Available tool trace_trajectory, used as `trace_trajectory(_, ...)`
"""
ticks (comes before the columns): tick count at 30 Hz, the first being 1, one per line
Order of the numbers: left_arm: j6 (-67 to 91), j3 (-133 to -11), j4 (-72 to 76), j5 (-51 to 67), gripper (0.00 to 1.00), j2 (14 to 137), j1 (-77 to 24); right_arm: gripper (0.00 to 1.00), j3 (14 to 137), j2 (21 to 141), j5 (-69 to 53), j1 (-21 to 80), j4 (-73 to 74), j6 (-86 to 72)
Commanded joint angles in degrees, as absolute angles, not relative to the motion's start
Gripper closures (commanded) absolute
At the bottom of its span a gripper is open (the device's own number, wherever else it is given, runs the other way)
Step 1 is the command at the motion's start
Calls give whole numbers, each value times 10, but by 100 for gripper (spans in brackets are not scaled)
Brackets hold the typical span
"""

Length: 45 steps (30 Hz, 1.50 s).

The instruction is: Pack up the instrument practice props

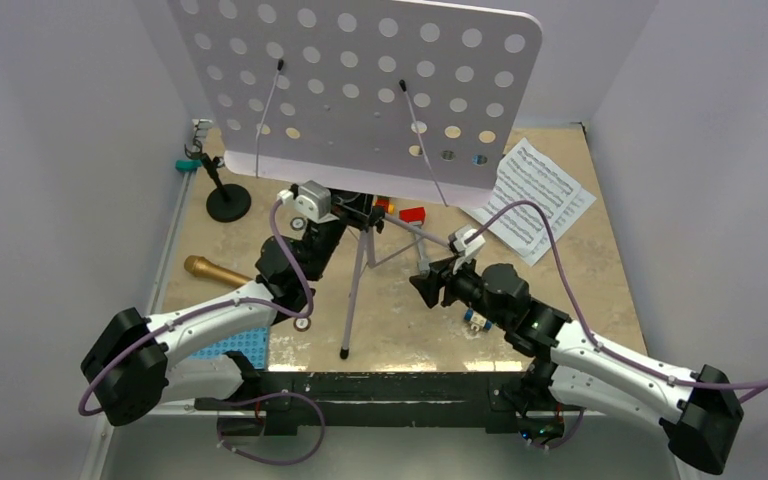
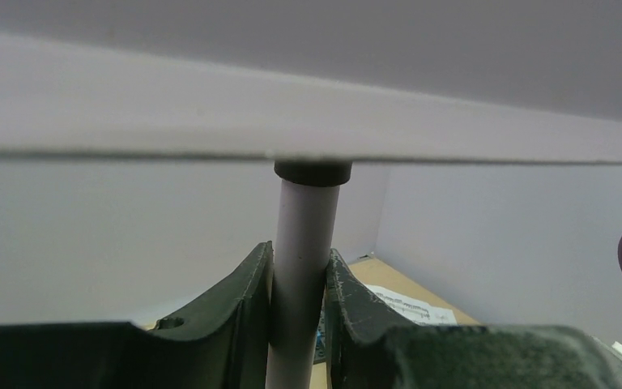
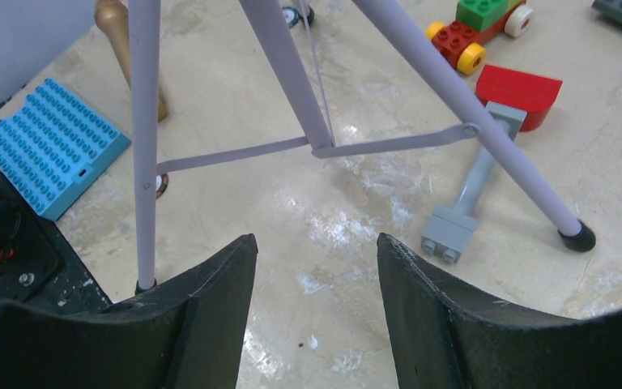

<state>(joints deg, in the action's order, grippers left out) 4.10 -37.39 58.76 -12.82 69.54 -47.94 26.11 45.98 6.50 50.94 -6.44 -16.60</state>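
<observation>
1. At the near left edge of the surface [image 1: 400, 315], a blue studded plate [image 1: 228, 345] lies flat just beside the left arm's base.
2. The right claw [image 3: 316, 251] hangs low over bare surface with its jaws wide apart and nothing between them. It faces the spread legs of the tripod, close to them but not touching.
3. A gold microphone [image 1: 218, 270] lies on its side left of the tripod, near the left forearm.
4. The lavender music stand [image 1: 360, 80] stands upright on its three legs in the middle of the surface. The left claw [image 2: 300, 279] is closed on its pole [image 2: 304, 219] just under the desk, with a finger pressed to each side.
5. Beyond the tripod legs lie a toy hammer [image 3: 486, 162] — red head, grey handle — and a small brick car [image 3: 478, 28] with yellow and white wheels.
6. Farther back on the left, the black round-based mic stand [image 1: 226, 200] stands upright near the wall.
7. At the far right, white sheet-music pages [image 1: 535, 195] lie flat in a loose overlap, partly hidden by the perforated desk.
</observation>
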Motion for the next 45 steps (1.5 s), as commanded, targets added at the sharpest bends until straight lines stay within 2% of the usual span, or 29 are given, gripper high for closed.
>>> trace_trajectory(1, 134, -280, 363, -144, 100, 732, -510, 39, 230, 443, 64, 509, -196, -128)
trace_trajectory(7, 165, -240, 344, -160, 100, 696, -519, 38, 209, 463, 46, 509, -293, -84)
trace_trajectory(14, 180, -237, 331, -175, 100, 694, -537, 37, 228, 548, 8, 515, -430, -43)
trace_trajectory(22, 208, -209, 324, -181, 100, 666, -552, 35, 273, 569, -41, 514, -417, -25)
trace_trajectory(26, 209, -214, 304, -173, 100, 646, -555, 37, 252, 589, -44, 514, -472, -39)
trace_trajectory(35, 240, -184, 299, -166, 100, 644, -567, 37, 244, 538, -32, 514, -458, -23)
trace_trajectory(40, 264, -159, 305, -179, 100, 636, -585, 35, 211, 497, -2, 514, -513, -54)
trace_trajectory(45, 255, -163, 311, -167, 100, 621, -587, 33, 281, 516, -37, 514, -452, -45)
